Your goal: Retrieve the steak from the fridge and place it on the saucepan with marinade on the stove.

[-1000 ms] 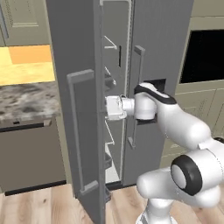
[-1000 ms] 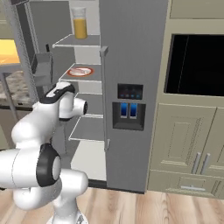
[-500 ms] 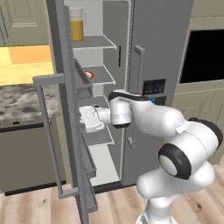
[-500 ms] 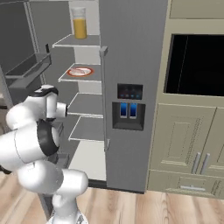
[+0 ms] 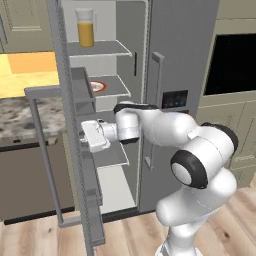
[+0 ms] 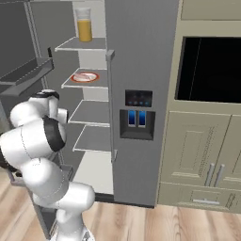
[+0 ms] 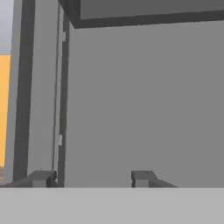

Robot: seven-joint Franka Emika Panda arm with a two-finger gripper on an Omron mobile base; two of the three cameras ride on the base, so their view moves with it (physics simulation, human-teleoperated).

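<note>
Steak (image 6: 84,76) lay as a pale pinkish slab on a round white plate (image 6: 75,78) with a red rim, and that plate sat on the second shelf (image 5: 114,88) down inside the fridge (image 6: 141,61). On the top shelf (image 6: 75,45) above it stood a tall glass jug (image 5: 85,27) holding orange juice. The two lower shelves showed nothing on them from either base view. The fridge's left door (image 5: 75,150) stood swung wide open, its inner bins facing the compartment, while the right door with the dispenser panel (image 6: 138,121) was closed. The gripper (image 7: 92,177) pointed at the flat grey inner face of the open door, close to it; its two fingertips (image 7: 141,177) stood apart with nothing between them. In the left base view the white hand (image 5: 95,136) sat right beside the door's inner edge, level with the third shelf.
</note>
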